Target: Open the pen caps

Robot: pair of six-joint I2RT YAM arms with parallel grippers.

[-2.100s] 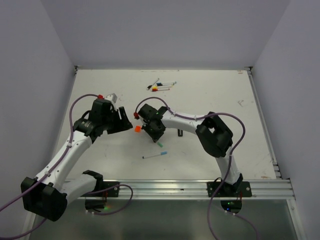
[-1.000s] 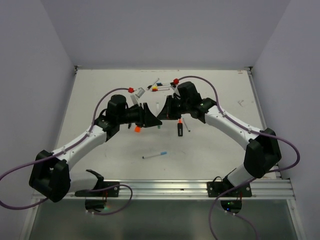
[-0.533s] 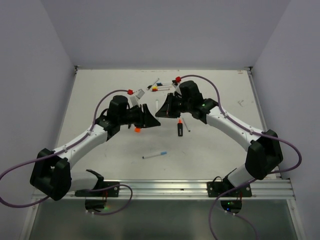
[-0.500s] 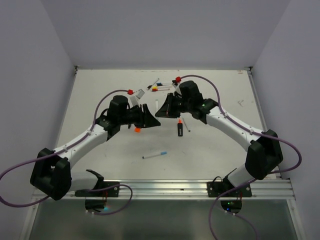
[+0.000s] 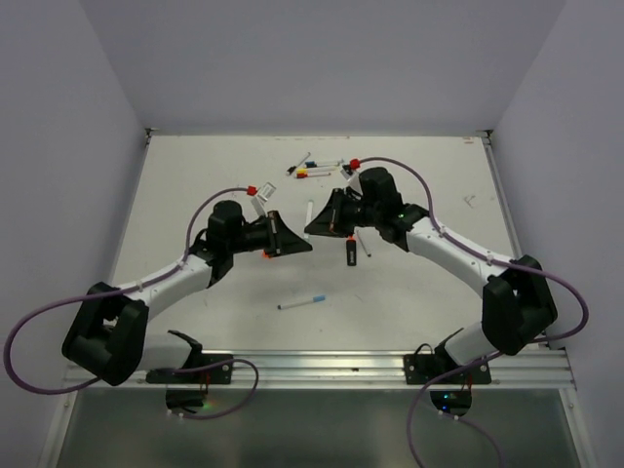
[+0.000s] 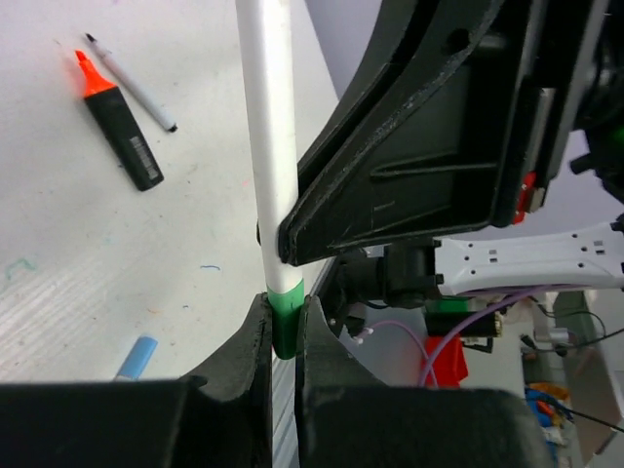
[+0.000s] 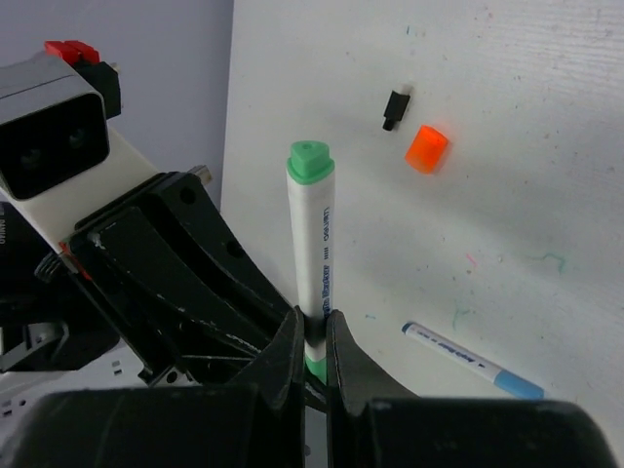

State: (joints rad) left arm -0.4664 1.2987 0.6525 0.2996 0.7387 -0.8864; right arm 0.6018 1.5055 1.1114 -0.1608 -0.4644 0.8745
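- My left hand (image 6: 284, 336) grips the green cap (image 6: 286, 304) tight, above the tabletop (image 6: 58, 224).
- My right hand (image 7: 314, 331) is closed round that pen's white barrel (image 7: 314, 244).
- Step: uncapping. Next: draw both hands apart along the barrel axis.

Both arms reached from their near bases toward the middle, elbows spread outward and forearms slanting inward, so that the wrists faced each other. The left gripper (image 5: 297, 242) pointed right and the right gripper (image 5: 314, 222) pointed left, their tips nearly meeting. The left fingers (image 6: 249, 341) were pressed together on the green end of a pen (image 6: 268, 146). The right fingers (image 7: 283, 351) pinched its barrel just beside them, and the right wrist sat slightly farther back.
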